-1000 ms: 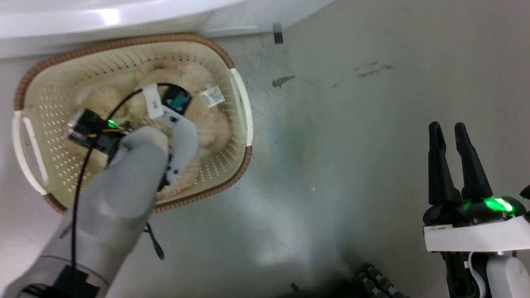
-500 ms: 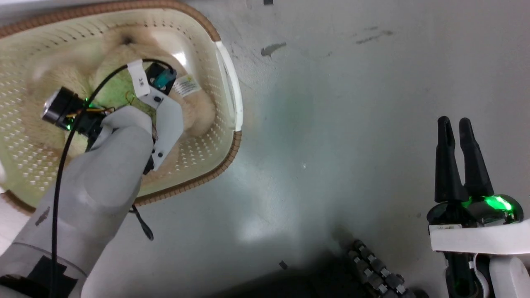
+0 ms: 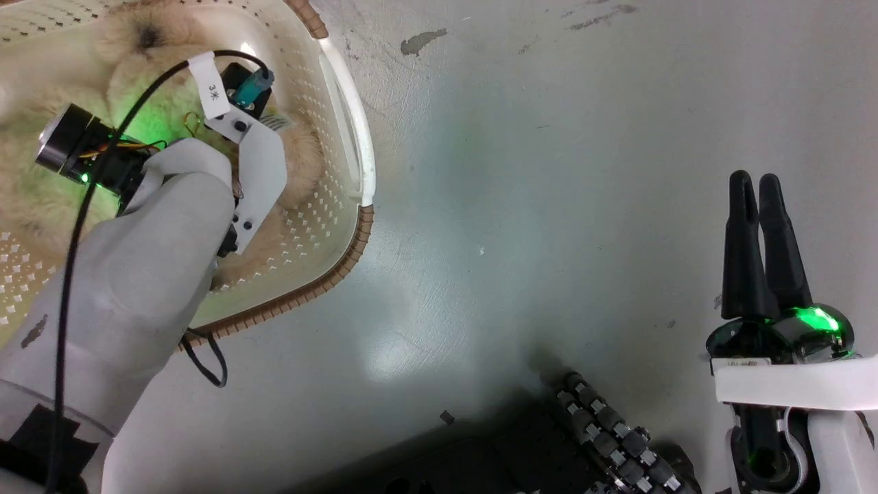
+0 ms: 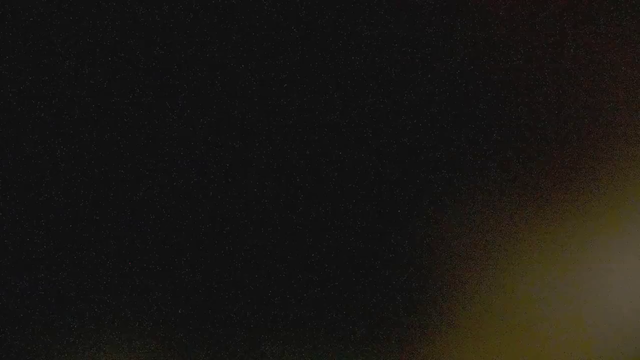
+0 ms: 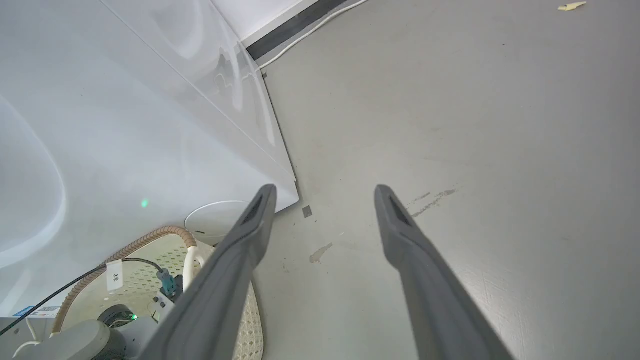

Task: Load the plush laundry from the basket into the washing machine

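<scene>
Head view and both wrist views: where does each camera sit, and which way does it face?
Head view: on the robot's head, looking down at the floor and the basket holding the plush laundry; its left forearm and right fingers show.
Left wrist view: on the left wrist; nearly black, too dark to tell what it faces.
Right wrist view: on the right wrist, looking along its spread fingers over the floor toward the washing machine.
Shared: head and right wrist views both show the basket, left forearm and floor.
</scene>
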`<state>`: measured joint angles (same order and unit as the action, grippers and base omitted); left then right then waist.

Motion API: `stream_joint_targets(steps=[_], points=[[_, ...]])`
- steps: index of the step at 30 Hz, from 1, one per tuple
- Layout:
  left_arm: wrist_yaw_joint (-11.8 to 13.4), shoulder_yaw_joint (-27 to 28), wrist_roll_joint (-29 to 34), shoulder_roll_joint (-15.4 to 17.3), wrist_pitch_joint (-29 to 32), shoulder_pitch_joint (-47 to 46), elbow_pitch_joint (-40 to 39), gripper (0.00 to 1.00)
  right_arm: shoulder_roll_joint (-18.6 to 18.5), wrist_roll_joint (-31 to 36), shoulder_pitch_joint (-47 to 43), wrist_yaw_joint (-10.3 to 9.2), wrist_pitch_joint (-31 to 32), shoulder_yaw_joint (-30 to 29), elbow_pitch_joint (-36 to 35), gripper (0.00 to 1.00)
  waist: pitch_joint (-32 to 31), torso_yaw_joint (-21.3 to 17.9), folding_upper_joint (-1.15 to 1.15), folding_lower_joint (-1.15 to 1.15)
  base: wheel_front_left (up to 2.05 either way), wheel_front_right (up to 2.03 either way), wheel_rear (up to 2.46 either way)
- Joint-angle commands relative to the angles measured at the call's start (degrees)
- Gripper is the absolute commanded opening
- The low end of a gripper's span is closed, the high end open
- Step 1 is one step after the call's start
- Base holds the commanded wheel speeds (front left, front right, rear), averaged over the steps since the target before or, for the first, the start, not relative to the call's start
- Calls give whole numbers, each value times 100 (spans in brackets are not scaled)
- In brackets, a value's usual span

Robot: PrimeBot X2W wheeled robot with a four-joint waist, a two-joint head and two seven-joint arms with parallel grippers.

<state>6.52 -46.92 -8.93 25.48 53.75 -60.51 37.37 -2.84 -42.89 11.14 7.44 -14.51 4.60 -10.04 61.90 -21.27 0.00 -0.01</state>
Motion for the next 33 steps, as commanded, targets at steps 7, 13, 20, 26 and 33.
stream_joint_targets(steps=[7, 13, 20, 26, 33], points=[[42, 105, -310, 67, -633, 360, -187, 0, -4, 19, 378, 5, -49, 91, 116, 100, -183, 28, 0, 1, 0, 0, 0], [9, 171, -545, -166, -1218, 520, -108, 0, -4, 234, 581, 5, -49, -83, 223, 100, -599, 314, 0, 1, 0, 0, 0], [-19, 251, -869, -845, -2066, 612, 281, 0, -4, 716, 552, 5, -49, -298, 357, 100, -1255, 892, 0, 1, 0, 0, 0], [-176, 271, -1139, -1401, -2739, 766, 779, 0, -4, 1022, 368, 5, -49, -508, 494, 100, -1987, 1375, 0, 1, 0, 0, 0], [-352, 437, -1514, -1866, -3603, 996, 1221, 0, -4, 1271, 32, 5, -49, -616, 662, 100, -2865, 1849, 0, 1, 0, 0, 0]])
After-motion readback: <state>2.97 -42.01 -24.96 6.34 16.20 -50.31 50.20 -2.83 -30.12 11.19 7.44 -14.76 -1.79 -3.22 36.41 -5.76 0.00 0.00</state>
